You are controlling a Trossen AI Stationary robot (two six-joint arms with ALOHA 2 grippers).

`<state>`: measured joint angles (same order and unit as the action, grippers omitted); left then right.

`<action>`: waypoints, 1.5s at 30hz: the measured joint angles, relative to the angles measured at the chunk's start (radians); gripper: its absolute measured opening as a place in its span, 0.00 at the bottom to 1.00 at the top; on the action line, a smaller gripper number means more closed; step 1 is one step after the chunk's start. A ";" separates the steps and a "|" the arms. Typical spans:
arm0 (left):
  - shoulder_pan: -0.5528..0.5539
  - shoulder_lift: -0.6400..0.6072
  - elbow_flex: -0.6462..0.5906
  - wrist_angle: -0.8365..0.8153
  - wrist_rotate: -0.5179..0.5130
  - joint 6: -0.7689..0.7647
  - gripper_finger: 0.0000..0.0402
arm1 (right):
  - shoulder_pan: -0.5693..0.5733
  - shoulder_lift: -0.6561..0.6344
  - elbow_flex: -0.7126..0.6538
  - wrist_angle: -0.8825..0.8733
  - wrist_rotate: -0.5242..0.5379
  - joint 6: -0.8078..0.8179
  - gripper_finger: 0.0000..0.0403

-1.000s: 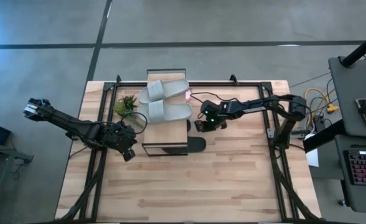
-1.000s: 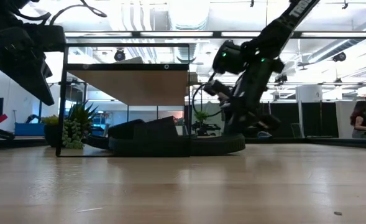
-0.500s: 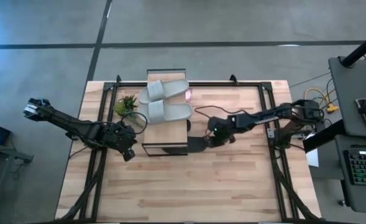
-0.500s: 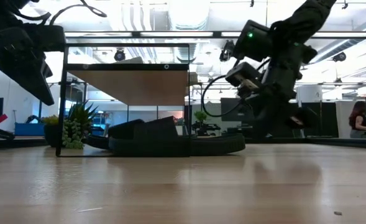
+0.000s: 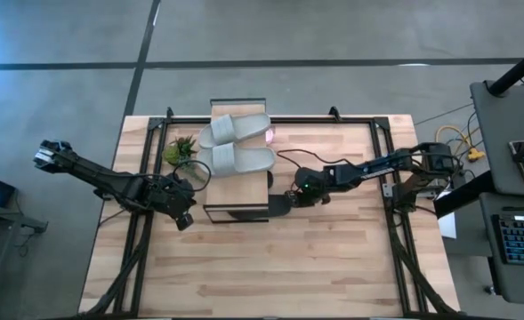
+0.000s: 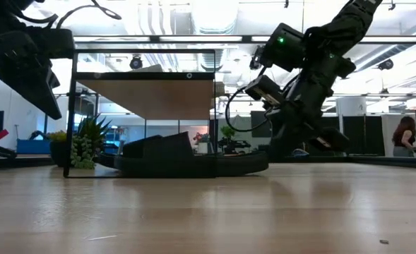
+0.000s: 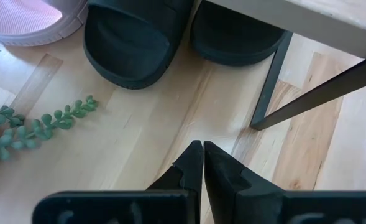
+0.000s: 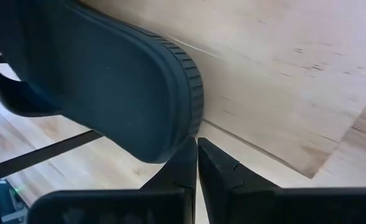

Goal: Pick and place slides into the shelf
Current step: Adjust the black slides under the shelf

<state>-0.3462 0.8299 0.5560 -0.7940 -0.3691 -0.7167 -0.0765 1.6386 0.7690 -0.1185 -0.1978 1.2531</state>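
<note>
The shelf stands mid-table with two grey slides lying on its plank top. A pink slide peeks out at its far right. Two black slides lie flat on the table under the plank. One black slide sticks out of the shelf's right side. My right gripper is shut at this slide's heel end. My left gripper hangs shut above the table, left of the shelf, touching nothing. My right gripper meets the rim of the black slide's heel end with its shut fingertips. It comes from the table's right side, slanting down. The slide lies flat on its sole, its front part under the shelf's plank.
A small potted plant stands left of the shelf, one sprig trailing on the table. The shelf's thin black legs stand close to the black slides. Bare wood lies along the table's near half.
My right gripper has swung toward the table's near edge and then toward the shelf, staying shut. The black slide that sticks out has slid a little farther under the plank, toward the table's left.
</note>
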 joint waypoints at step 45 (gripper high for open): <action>0.000 0.000 0.000 0.008 0.004 -0.001 0.00 | 0.019 0.179 0.162 0.111 0.012 -0.084 0.02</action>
<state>-0.3466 0.8295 0.5564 -0.7864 -0.3653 -0.7177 -0.0574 1.8172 0.9310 -0.0076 -0.1853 1.1692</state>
